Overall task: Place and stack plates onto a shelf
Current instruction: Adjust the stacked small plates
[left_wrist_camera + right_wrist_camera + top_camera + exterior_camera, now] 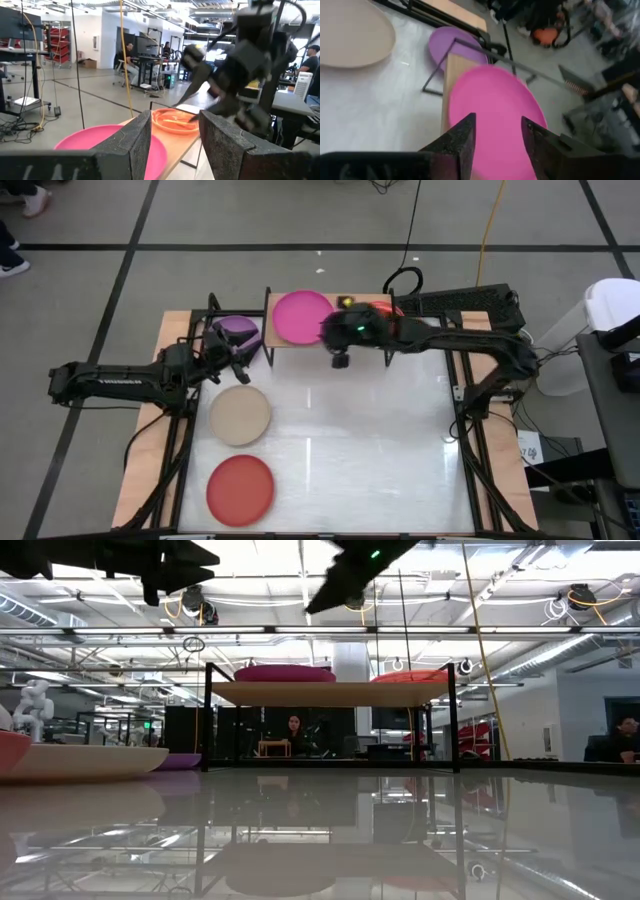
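My right gripper hangs at the front edge of the shelf, just beside the magenta plate lying on it. An orange plate seems to sit behind my arm, mostly hidden. My left gripper waits near the purple plate. The beige plate and red plate lie on the tabletop.

The light-wood shelf on thin black legs carries a magenta plate lying flat on its left part and an orange plate on its right. A purple plate lies beside the shelf's left end. On the tabletop lie a beige plate and, nearer the front, a red plate.
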### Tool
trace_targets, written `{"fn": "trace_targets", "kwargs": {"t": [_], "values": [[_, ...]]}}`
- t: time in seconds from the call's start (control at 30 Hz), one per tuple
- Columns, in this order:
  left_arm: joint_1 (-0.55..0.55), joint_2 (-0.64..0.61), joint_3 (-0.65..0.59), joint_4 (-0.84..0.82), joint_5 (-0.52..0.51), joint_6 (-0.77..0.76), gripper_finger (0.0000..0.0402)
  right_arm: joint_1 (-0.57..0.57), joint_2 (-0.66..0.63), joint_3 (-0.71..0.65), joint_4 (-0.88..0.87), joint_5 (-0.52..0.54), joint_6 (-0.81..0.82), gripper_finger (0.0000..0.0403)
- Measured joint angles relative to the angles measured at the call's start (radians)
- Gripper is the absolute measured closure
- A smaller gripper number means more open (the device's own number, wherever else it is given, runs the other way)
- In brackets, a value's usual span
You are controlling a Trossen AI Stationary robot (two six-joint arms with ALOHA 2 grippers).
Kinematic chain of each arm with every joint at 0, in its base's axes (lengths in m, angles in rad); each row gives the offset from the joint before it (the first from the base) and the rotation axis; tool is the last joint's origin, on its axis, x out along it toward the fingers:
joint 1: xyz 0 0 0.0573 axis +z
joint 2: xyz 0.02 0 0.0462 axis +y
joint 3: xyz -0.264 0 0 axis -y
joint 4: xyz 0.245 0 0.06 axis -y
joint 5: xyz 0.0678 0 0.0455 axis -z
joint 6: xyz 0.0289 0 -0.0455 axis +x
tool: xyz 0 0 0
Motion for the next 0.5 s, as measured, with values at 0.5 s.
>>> {"fn": "trace_targets", "kwargs": {"t": [0.5], "values": [[0.0, 0.0, 0.001, 0.014, 0.0, -0.014, 0.0232, -0.178, -0.539, -0.235, -0.396, 0.234, 0.239, 0.0348]]}}
